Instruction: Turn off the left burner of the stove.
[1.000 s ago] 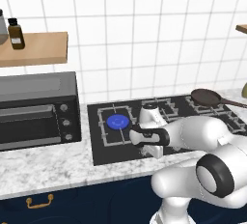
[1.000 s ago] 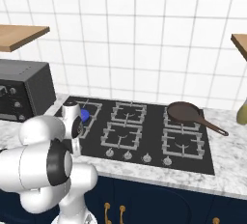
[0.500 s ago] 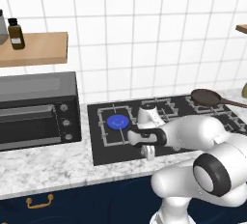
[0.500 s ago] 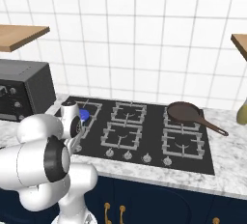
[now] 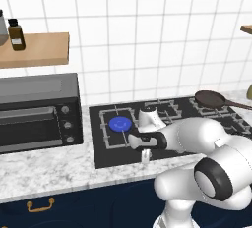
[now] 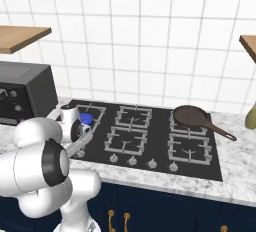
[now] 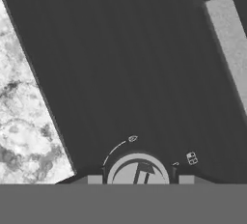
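The stove (image 5: 197, 124) is a flat black cooktop set in the marble counter. Its left burner (image 5: 119, 123) shows a blue centre disc inside a square grey grate, and that disc (image 6: 86, 119) peeps out beside my arm in the right base view. My gripper (image 5: 145, 158) points straight down at the stove's front left edge, just in front of that burner. In the hand view a silver knob (image 7: 137, 170) with a pointer mark sits right below my gripper (image 7: 140, 180). One fingertip stands on each side of the knob with small gaps, so the gripper is open.
A dark frying pan (image 6: 192, 116) rests on the back right grate. Further silver knobs (image 6: 132, 161) line the stove's front edge. A dark oven (image 5: 37, 111) stands on the marble counter (image 5: 44, 170) to the left, and a wooden shelf (image 5: 34, 49) with bottles hangs above it.
My hand has shifted slightly left and lower, toward the stove's front edge and the knob. The blue disc and the pan have stayed put.
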